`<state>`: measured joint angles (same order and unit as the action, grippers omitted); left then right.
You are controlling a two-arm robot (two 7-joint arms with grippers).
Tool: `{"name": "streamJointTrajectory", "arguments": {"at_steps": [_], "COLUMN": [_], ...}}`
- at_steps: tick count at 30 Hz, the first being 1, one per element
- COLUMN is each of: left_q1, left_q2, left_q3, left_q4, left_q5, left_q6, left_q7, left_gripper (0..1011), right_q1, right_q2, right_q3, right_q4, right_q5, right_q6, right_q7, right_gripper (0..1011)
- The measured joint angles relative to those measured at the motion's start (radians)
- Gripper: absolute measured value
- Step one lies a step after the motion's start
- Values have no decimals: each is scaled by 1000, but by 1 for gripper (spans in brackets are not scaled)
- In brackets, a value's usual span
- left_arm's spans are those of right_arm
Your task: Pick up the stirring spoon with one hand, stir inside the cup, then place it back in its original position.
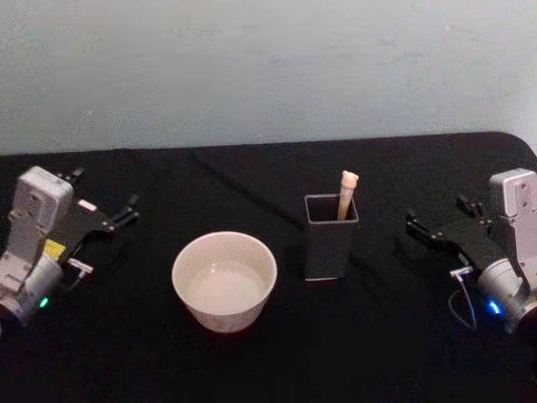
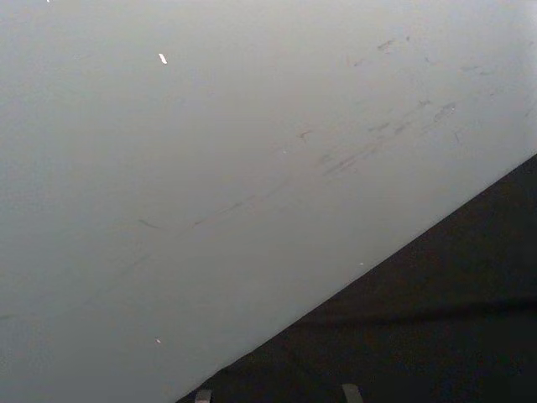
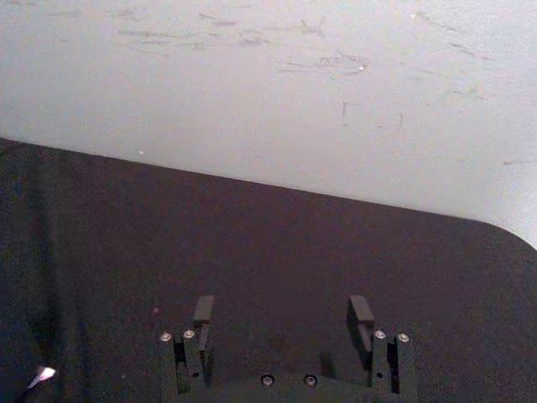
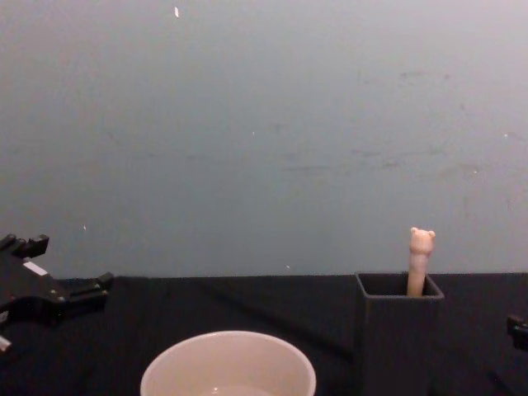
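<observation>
cup [image 1: 224,280] sits nearest on the black table [image 1: 277,176], upright, some liquid in it. Holder box [image 1: 331,237] just right of the cup and slightly farther back, not touching. Stirring spoon [image 1: 347,194] stands inside the holder, bear head poking above its rim. Right gripper [image 1: 440,228] well right of the holder, fingers spread, gripping nothing. Left gripper [image 1: 107,215] well left of the cup, fingers apart, nothing held.
</observation>
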<state>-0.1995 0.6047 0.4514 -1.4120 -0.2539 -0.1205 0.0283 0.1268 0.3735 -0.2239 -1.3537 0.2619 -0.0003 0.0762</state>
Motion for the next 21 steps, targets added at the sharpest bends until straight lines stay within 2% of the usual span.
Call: {"name": "streamJointTrajectory", "arguments": {"at_steps": [21], "left_q1": [0], "left_q2": [0], "left_q3": [0], "left_q4": [0], "left_q5": [0], "left_q6": [0], "left_q7": [0], "left_gripper": [1001], "right_q1": [0], "right_q2": [0], "right_q3": [0], "right_q4": [0], "right_q5": [0], "right_q6": [0], "right_q7": [0], "right_gripper": [1002]}}
